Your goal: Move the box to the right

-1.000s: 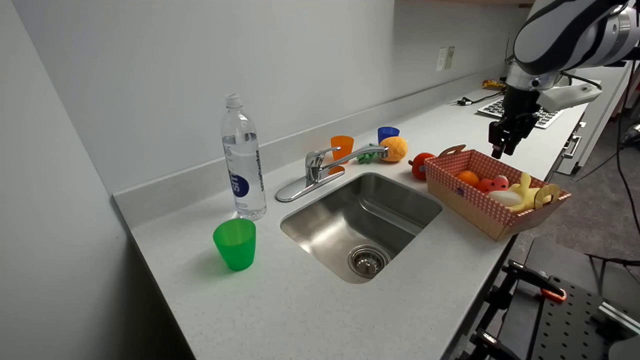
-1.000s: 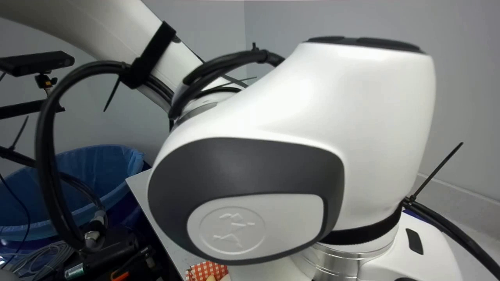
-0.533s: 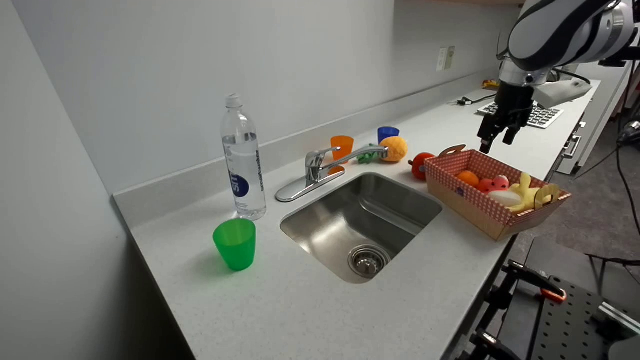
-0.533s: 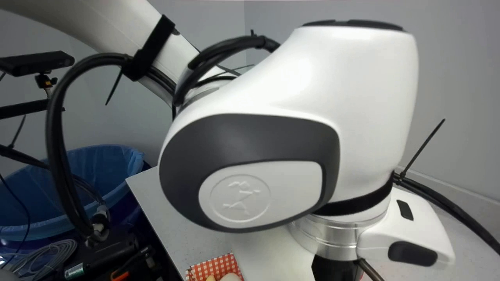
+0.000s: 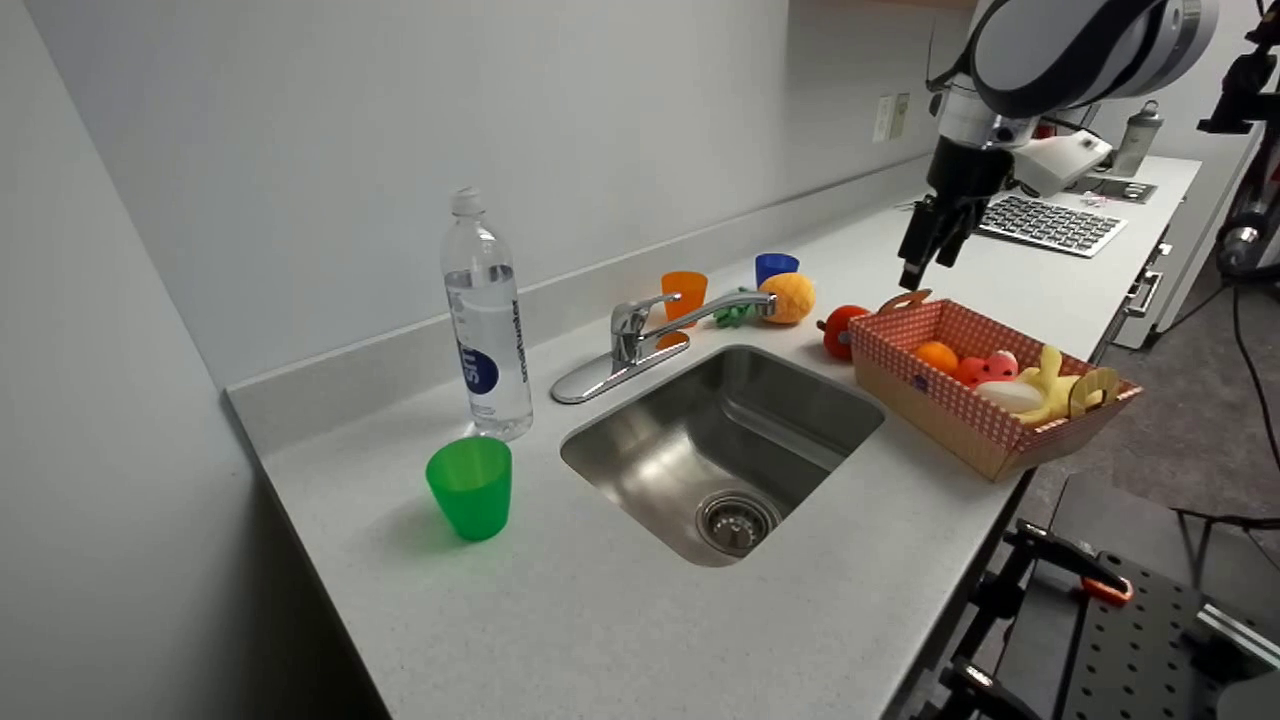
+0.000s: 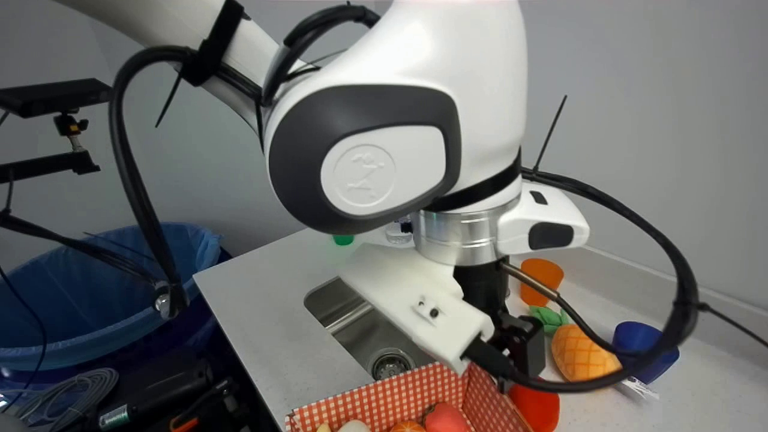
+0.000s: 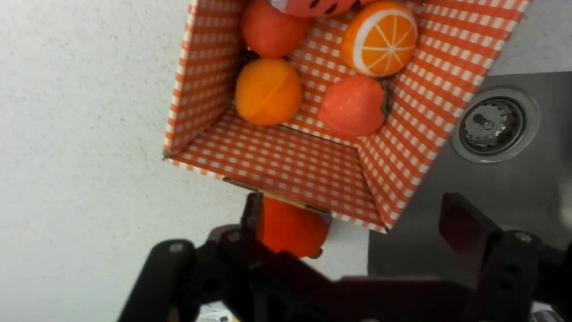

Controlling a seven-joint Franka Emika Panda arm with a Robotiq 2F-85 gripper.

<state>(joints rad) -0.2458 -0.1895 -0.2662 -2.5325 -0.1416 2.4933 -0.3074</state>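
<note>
The speckled countertop [image 5: 620, 630] carries a Smartwater bottle [image 5: 488, 350], chrome faucet [image 5: 627, 340], green cup [image 5: 470, 490], orange cup [image 5: 685, 292], blue cup [image 5: 776, 267], toy pineapple [image 6: 579, 354], red toy [image 5: 842, 330], gingham box [image 5: 932, 402], patterned board [image 5: 1055, 225] and gray lidded bottle [image 5: 1138, 140].

There's one box [image 5: 920, 405], one sink [image 5: 670, 455], one tap [image 5: 628, 335], one clear bottle [image 5: 488, 330] and three cups [image 5: 470, 490]: one green, one orange, one blue.

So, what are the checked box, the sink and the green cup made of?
The checked box looks like matte cardboard: thin, flat walls with red gingham, apparently printed. The sink seems satin stainless steel, from its grey sheen and soft highlights. The green cup is probably smooth, translucent plastic, as it throws a green tint on the counter.
</note>
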